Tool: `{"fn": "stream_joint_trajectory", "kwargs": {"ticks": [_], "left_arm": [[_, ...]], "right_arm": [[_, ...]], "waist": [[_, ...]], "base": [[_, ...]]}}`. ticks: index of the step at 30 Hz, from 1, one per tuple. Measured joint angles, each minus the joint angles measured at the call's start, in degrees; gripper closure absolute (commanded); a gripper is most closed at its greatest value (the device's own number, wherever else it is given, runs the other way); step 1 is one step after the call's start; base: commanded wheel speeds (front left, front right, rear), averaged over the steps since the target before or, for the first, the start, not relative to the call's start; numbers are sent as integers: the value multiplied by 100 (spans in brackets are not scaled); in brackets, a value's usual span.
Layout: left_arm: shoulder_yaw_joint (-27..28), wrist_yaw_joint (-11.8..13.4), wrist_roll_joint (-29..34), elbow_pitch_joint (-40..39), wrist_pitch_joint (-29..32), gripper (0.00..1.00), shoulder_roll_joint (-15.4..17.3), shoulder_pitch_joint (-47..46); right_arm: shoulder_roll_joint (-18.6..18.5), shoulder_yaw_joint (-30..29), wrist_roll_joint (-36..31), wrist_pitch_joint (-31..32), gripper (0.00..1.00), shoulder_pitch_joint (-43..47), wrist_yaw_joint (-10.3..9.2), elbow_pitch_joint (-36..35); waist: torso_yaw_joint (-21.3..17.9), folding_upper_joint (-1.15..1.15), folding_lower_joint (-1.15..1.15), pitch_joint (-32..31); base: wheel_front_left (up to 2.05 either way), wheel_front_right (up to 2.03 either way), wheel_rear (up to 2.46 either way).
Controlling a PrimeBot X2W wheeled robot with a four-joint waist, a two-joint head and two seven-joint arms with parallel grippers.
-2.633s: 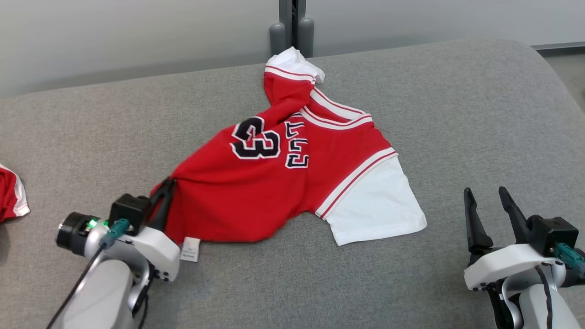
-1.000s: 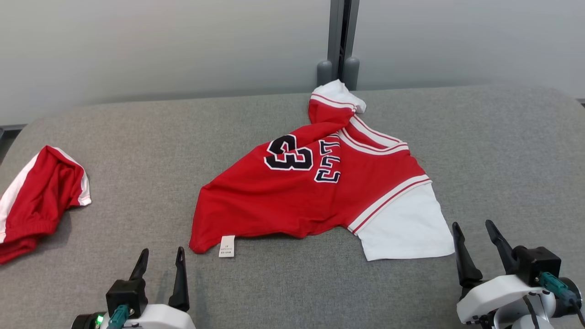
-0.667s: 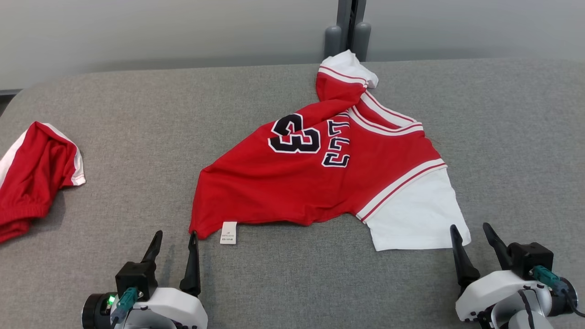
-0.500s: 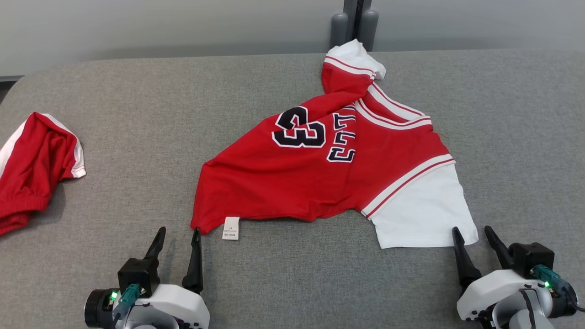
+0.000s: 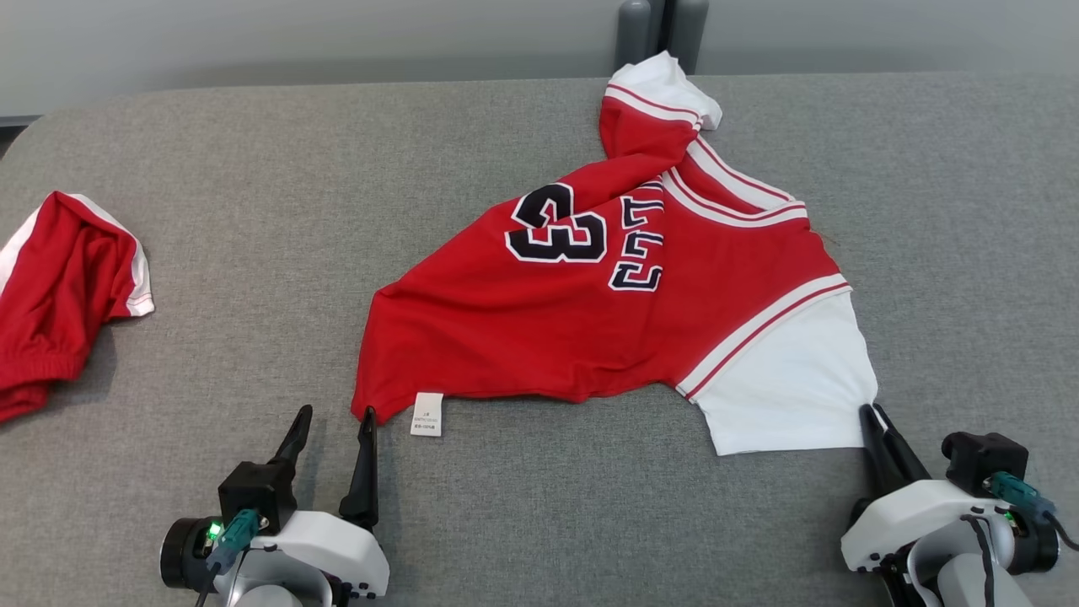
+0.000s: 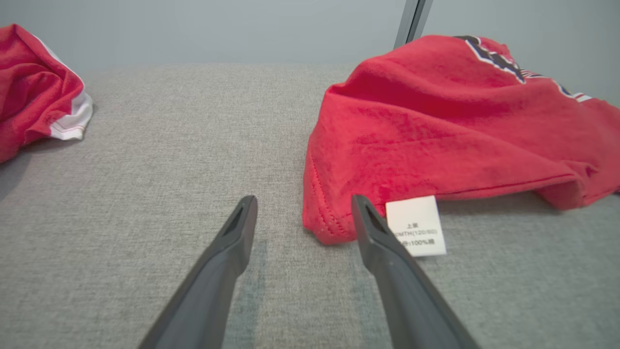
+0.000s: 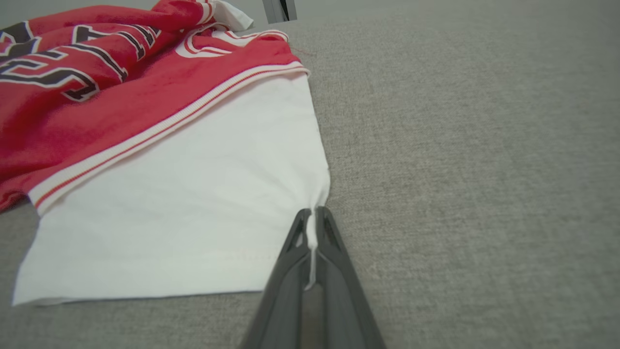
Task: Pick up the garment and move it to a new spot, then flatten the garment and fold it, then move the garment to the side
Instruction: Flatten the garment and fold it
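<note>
Nearest, two sets of jaws reach over the grey counter [image 5: 253, 169], the left jaws spread empty beside the hem corner and single label [image 5: 427, 414] of the one red jersey [image 5: 539, 329], the right jaws clenched on its white sleeve [image 5: 784, 379] corner; a second red garment [image 5: 59, 287] lies well left, two posts [image 5: 634, 25] behind.

A grey woven-fabric surface [image 5: 211, 169], its upper-left corner rounded, spans the frame under soft, even light. Behind runs a plain pale wall [image 5: 295, 34]; at top centre, two grey cylinders [image 5: 634, 24] flank a dark vertical strip.
</note>
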Motion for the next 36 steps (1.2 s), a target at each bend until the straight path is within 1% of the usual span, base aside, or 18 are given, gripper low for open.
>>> {"fn": "stream_joint_trajectory", "kwargs": {"ticks": [6,10,14,19,25,29,36], "left_arm": [[-71,-59,-222,60,-1,0,-1,2],[-157,-140,-433,157,-1,0,3,17],[-250,-253,-649,269,-1,0,0,20],[-219,-254,-846,416,-1,0,0,-5],[-115,-261,-904,439,-1,0,-1,-71],[-63,-360,-946,432,-1,0,2,-73],[-154,-558,-1068,412,0,0,-2,-75]], "right_arm": [[13,-454,-199,37,100,153,7,-253],[14,-593,-249,43,100,242,4,-397],[12,-566,-264,43,100,248,3,-488],[13,-503,-236,43,100,238,-2,-573],[12,-483,-230,43,100,207,-2,-661],[13,-478,-213,43,100,205,-2,-684],[12,-573,-227,43,100,204,-2,-694]], "waist": [[-100,0,0,-81],[-191,0,0,-121],[-289,0,0,-107],[-394,0,0,-55],[-463,0,0,15],[-486,0,0,37],[-471,0,0,41]], "base": [[0,0,0],[0,0,0],[0,0,0],[0,0,0],[0,0,0],[0,0,0],[0,0,0]]}}
